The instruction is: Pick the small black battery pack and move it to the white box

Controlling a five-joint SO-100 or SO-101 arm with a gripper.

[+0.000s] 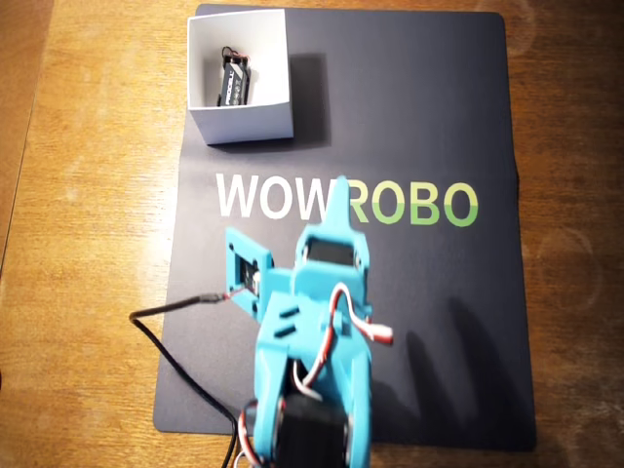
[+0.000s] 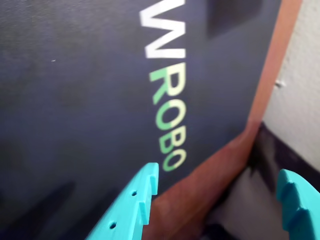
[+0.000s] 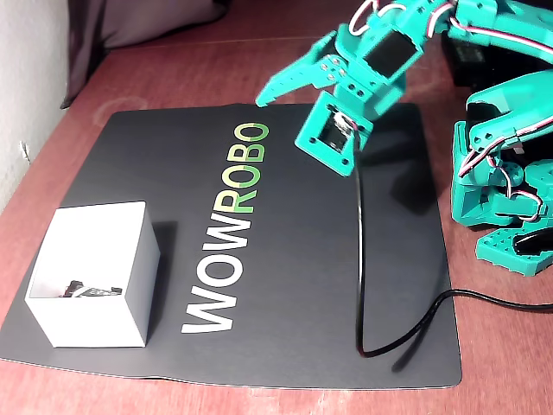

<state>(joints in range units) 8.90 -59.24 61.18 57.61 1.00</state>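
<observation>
Gripper: in the wrist view the gripper (image 2: 215,200) shows two teal fingers spread wide with nothing between them, released and empty; through the gap lie only the mat's edge, brown table and grey and black cloth beyond.
Arm: in the overhead view the gripper (image 1: 338,200) hangs over the lettering in the middle of the black mat (image 1: 419,117); in the fixed view the gripper (image 3: 268,97) points toward the green letters, raised above the mat.
Mat: dark, printed WOWROBO, lying on the wooden table (image 1: 88,292); a black cable (image 3: 359,259) trails from the arm across it.
White box: the white box (image 1: 244,119) stands at the mat's upper-left corner in the overhead view, well apart from the gripper; open-topped, upright.
Battery pack: the small black battery pack (image 1: 234,81) already lies inside the box on its floor; its long axis runs roughly up-down in the overhead view, wires at the far end.
Key relation: the pack lies up and left of the jaws, out of their reach and inside the target; by my judgement the move is done and only withdrawal remains.
Hidden: in the fixed view the white box (image 3: 95,324) hides most of the pack behind its wall; the wrist view shows neither box nor pack and is blurred.
</observation>
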